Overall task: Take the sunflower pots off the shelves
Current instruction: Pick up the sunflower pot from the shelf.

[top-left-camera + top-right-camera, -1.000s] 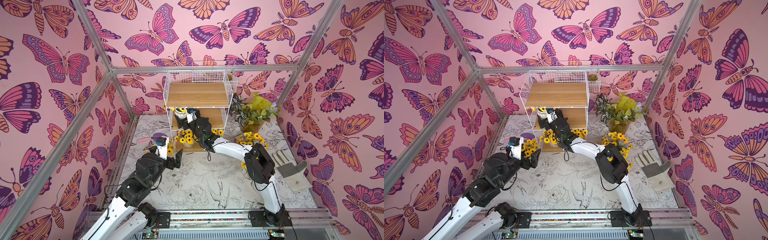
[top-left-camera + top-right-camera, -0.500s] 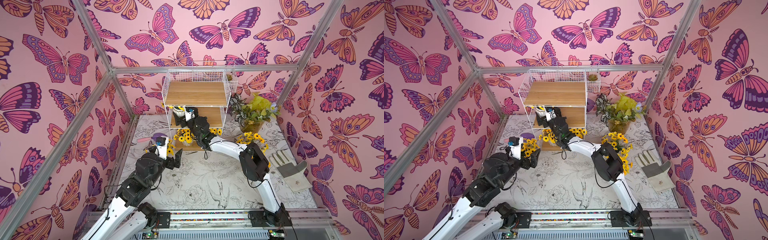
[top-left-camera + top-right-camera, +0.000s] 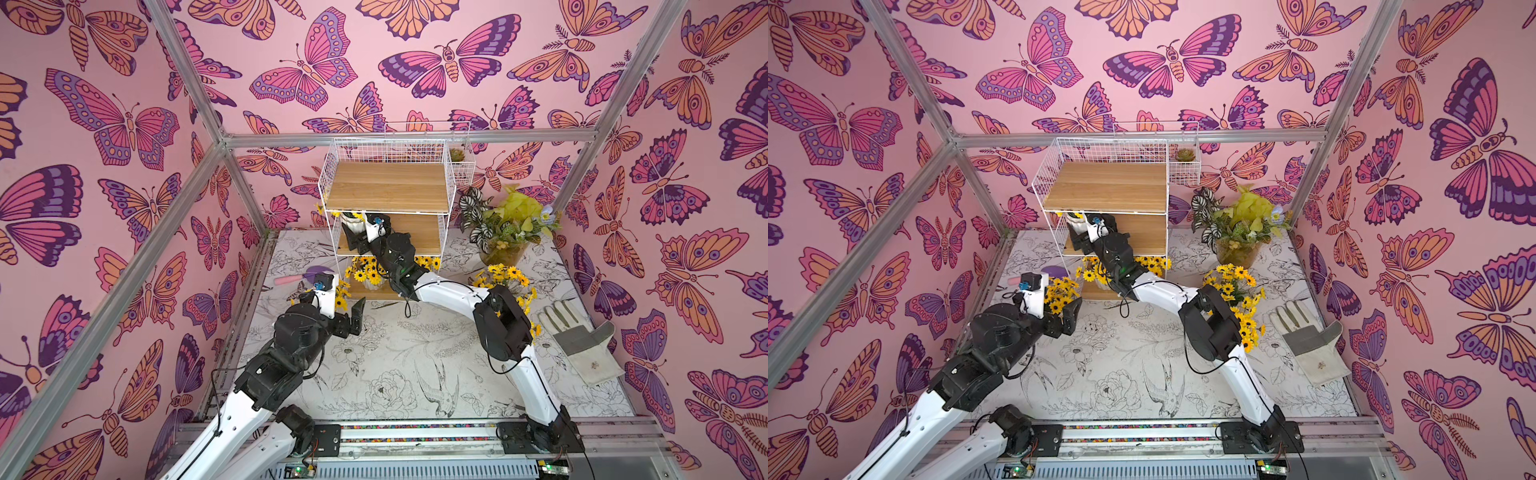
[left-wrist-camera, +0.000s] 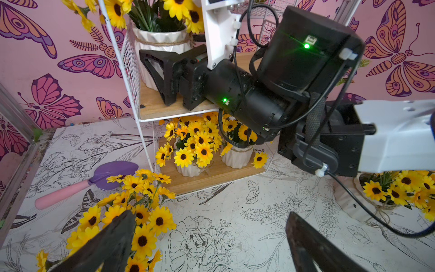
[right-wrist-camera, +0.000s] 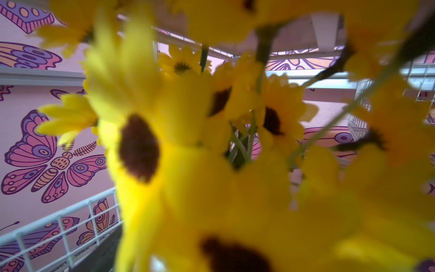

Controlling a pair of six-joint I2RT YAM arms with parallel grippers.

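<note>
Status: right gripper [image 3: 352, 237] is inside the middle tier of the white wire-grid rack with light wood-grain boards [image 3: 388, 187], at its left end. Its black fingers [image 4: 168, 94] sit around a small white ribbed twine-tied pot of yellow dark-centred sunflowers [image 4: 162, 40], which stands upright on the middle board. The near finger overlaps the pot's front and the far one is hidden, so I can't tell whether the jaws are clamped or just around it. The right wrist view is all blurred sunflower heads [image 5: 138, 146] plus a bit of wire grid.

Left gripper [image 4: 209, 219] has its jaws wide apart and holds nothing. It hovers over the black-and-white floral table cover [image 3: 395, 374] in front of the rack. A fourth sunflower pot [image 3: 341, 296] stands on the table just beside it, its blooms overlapping one finger in the left wrist view.

Other pots:
- Two bottom-tier sunflower pots [image 4: 188, 169] [image 4: 236, 156] stand side by side on the lowest board.
- Two sunflower pots [image 3: 1229, 282] [image 3: 1248, 328] stand on the table right of the rack, near the right arm's elbow.

Non-task items:
- The purple trowel with pink handle [image 4: 113, 172] lies left of the rack.
- The amber pot of green and striped leaves [image 3: 503, 232] sits at the back right.
- The grey-white work glove [image 3: 577, 345] lies flat at the right.
</note>
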